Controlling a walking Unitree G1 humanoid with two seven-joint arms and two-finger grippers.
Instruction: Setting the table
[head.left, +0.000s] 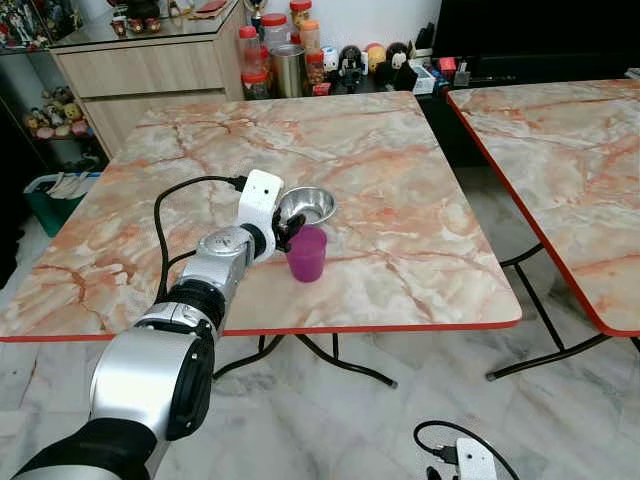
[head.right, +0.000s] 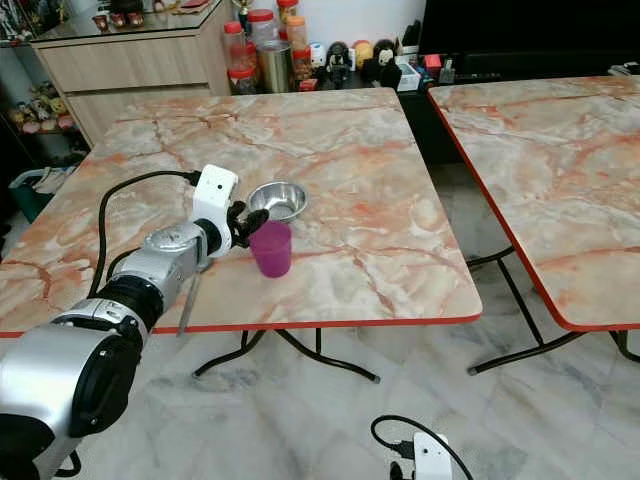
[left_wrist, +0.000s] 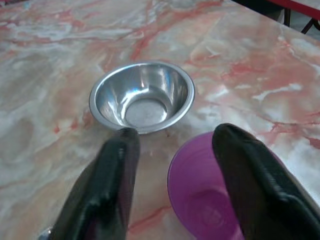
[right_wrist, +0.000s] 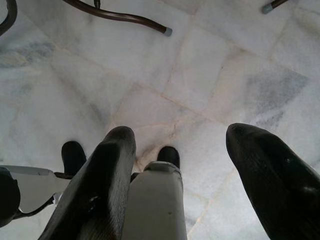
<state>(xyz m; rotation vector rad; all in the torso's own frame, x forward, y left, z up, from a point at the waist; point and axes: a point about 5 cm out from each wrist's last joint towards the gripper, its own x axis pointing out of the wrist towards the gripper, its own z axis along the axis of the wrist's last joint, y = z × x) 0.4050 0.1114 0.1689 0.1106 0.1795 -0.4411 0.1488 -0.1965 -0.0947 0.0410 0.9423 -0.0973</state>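
Our left gripper (left_wrist: 170, 165) over the marble table (head.left: 400, 180), fingers apart around the near-left rim of the purple cup (head.left: 307, 253), not clamped, steel bowl (head.left: 306, 206) just beyond the cup, our right gripper (right_wrist: 200, 165) hanging low over floor tiles (right_wrist: 165, 75), jaws apart

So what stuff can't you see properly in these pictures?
- Purple cup: left wrist view cuts off its lower part; a finger of the left gripper covers one side.
- Jars behind the table: too small to tell contents.
- Right gripper: hangs over the floor, fingers apart.
- Steel bowl: looks empty.
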